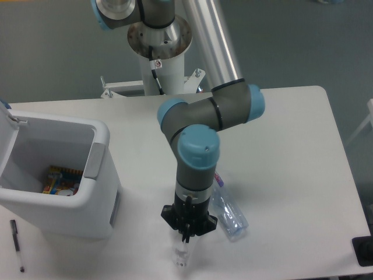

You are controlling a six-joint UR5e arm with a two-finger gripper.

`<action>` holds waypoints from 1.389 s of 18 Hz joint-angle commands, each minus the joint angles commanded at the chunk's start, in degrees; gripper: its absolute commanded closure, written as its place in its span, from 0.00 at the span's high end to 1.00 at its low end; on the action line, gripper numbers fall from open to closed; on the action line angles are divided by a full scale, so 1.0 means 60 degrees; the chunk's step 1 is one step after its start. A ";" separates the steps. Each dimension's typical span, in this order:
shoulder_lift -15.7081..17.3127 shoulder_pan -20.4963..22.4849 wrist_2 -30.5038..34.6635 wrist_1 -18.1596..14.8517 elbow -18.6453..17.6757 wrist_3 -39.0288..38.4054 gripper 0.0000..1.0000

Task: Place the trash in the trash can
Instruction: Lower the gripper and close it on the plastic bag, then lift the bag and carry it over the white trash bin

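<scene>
Pincer [184, 242] hangs low centre holding wrapper [181, 256]; jaws nearly closed. Bottle [229, 213] lies just right on surface [291, 146]. Bin [99, 153] open, left. Likely step: wrapper lifted; next needs carry left.

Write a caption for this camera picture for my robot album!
Robot's tool holding up small crumpled clear wrapper, clear plastic bottle beside it, big white open-lidded trash can waiting.
</scene>
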 joint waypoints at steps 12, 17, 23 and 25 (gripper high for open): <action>0.1948 0.0411 -0.2096 -0.0132 -0.0117 -0.0967 0.06; 0.2636 0.0178 -0.3092 -0.0146 -0.0190 -0.1260 0.07; 0.3398 -0.0569 -0.3152 -0.0146 -0.0219 -0.1978 0.07; 0.3720 -0.0804 -0.3152 -0.0146 -0.0379 -0.2183 0.07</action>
